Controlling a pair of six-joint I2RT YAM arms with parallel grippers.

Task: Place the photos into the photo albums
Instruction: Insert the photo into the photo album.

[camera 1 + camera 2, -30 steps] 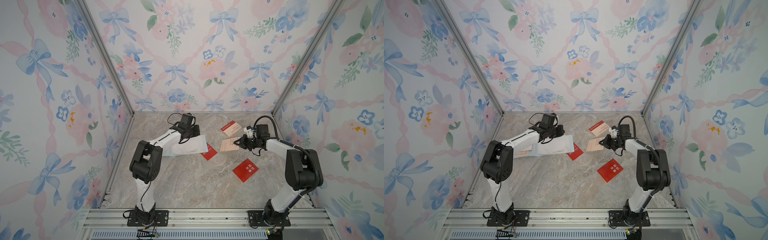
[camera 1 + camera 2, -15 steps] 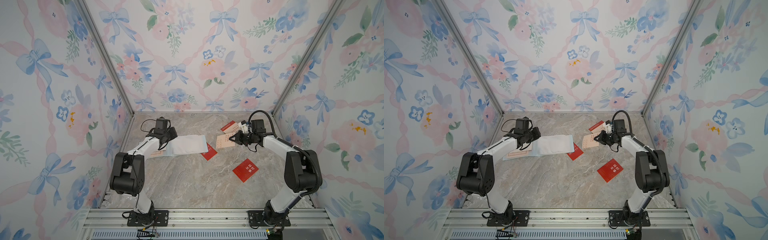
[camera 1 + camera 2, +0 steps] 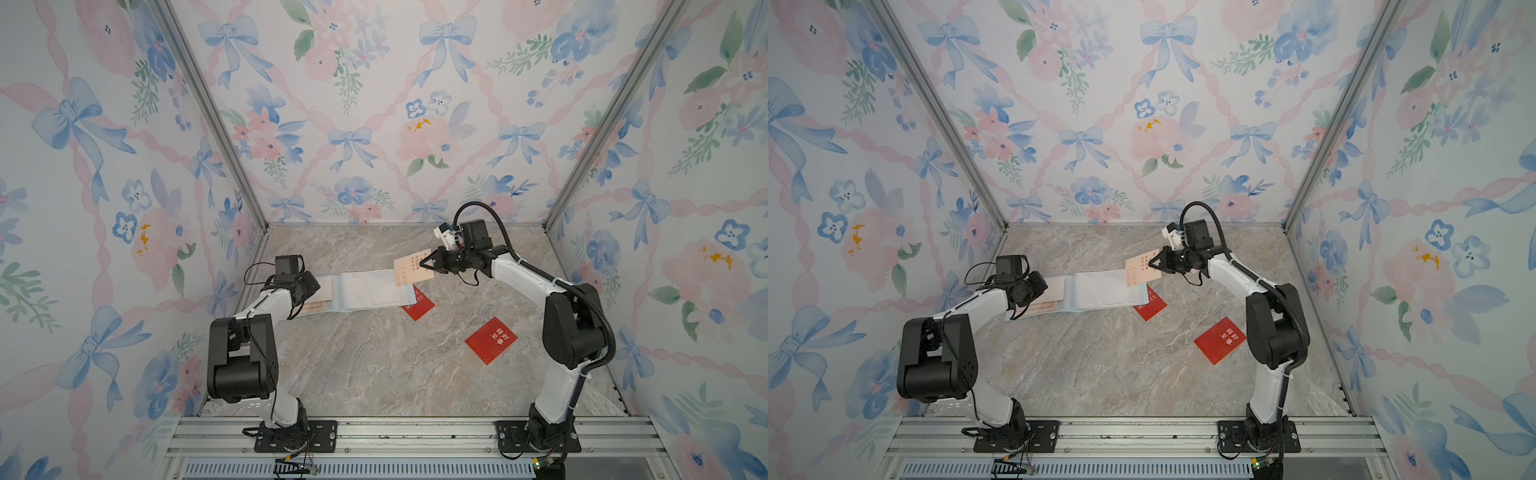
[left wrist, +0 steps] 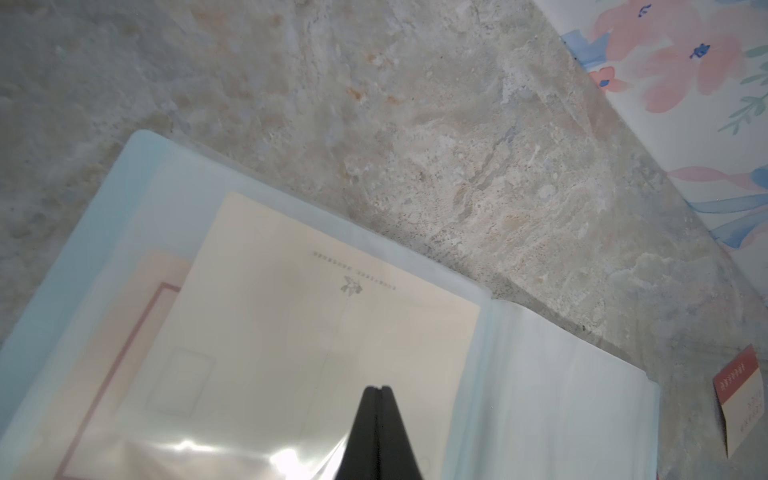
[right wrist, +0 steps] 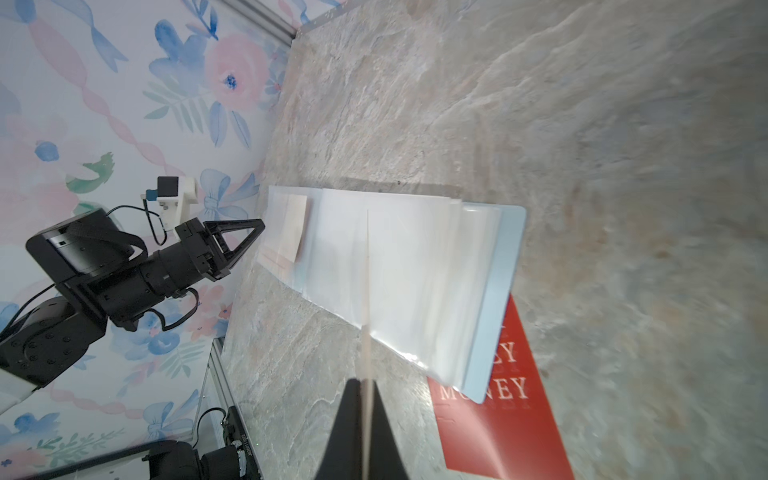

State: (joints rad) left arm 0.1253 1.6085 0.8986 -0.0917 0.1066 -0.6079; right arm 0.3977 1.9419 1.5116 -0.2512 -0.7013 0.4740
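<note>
One cream card [image 3: 408, 271] pinched in your right gripper [image 3: 423, 263]; left gripper [image 4: 377, 392] closed, empty; feed card edge-first, level, into album [image 3: 365, 291] sleeve

Grey-brown stone floor [image 3: 374, 365] underneath. On three sides, tall walls [image 3: 353, 104] with blue bows, pink flowers and green leaves. Shiny metal posts [image 3: 216, 124] in both back corners. Silver rail [image 3: 415, 432] along the front edge, touching the floor.
</note>
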